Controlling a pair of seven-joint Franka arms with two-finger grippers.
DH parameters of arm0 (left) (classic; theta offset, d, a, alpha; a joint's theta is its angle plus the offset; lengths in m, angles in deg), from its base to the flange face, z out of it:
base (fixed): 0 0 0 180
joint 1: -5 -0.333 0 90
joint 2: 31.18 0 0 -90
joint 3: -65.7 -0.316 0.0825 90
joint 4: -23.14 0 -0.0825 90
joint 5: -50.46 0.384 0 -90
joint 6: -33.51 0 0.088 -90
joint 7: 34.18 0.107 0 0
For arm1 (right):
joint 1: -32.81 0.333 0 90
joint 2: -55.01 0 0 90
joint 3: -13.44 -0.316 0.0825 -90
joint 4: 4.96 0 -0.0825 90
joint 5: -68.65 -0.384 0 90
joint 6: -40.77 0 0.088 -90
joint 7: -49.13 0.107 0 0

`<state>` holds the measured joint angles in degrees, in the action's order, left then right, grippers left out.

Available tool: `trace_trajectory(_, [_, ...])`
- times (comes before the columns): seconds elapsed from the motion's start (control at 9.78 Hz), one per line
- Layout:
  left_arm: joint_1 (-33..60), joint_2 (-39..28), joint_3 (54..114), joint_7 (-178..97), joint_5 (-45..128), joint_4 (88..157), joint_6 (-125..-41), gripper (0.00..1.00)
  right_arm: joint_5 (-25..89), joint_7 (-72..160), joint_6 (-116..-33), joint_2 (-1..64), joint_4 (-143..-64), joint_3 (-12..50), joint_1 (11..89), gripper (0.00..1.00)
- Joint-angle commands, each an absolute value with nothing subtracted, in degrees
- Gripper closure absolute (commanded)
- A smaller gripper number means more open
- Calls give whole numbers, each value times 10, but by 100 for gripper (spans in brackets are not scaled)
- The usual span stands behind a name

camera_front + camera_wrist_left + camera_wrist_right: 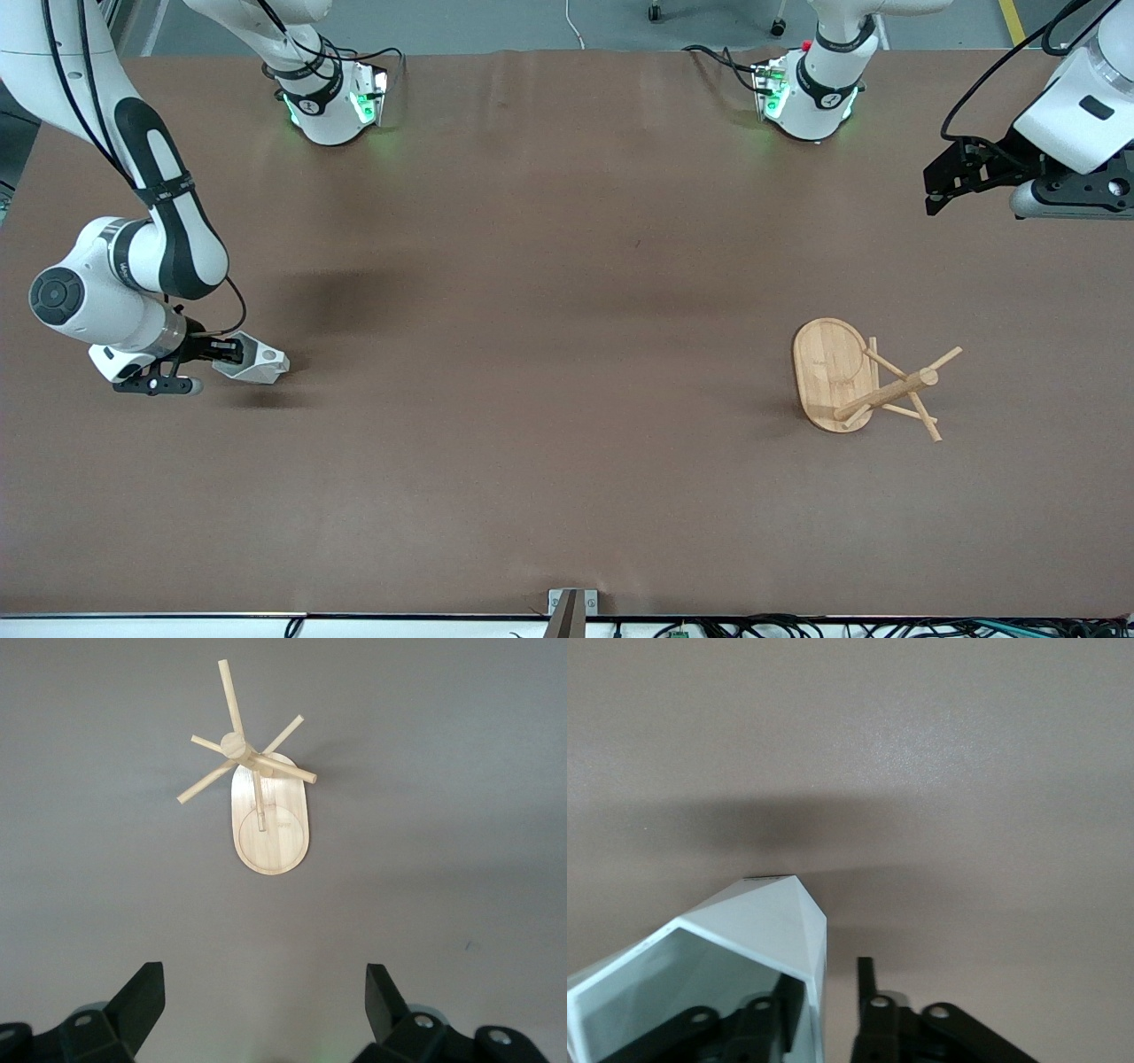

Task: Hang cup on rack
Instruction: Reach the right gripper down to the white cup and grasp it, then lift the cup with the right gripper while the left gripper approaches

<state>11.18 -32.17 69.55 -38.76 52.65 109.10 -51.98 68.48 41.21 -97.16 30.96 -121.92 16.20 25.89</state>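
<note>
The white faceted cup (261,359) stands upright on the table near the right arm's end. My right gripper (232,352) is low at its mouth. In the right wrist view the cup (744,939) has one finger inside and one outside its wall, and the right gripper (827,973) is drawn in narrow on that wall. The bamboo rack (828,372) rests toward the left arm's end, with its post upright and its pegs (895,390) pointing out around it. My left gripper (930,188) hangs open and high, waiting. From the left wrist view the rack (266,815) lies well ahead of the left gripper (264,967).
The brown table (567,354) carries only the cup and the rack. Both arm bases (332,106) stand along the edge farthest from the front camera. A small metal bracket (571,607) sits at the nearest edge.
</note>
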Motion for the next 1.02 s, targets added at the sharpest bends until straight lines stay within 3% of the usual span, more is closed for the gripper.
trace_trajectory(0.0, [111,-315,696,-386,515,1098,-517,0,679,405,-973,314,-1222,159,256,100])
trace_trajectory(0.2, [110,-316,696,-384,515,1097,-517,0,679,403,-956,328,-1218,159,259,100])
trace_trajectory(0.61, [111,-319,697,-381,513,1096,-516,0,630,422,-704,367,-1050,155,275,99])
trace_trajectory(0.92, [116,-318,697,-380,484,1094,-518,0,537,497,-642,412,-1037,97,293,99])
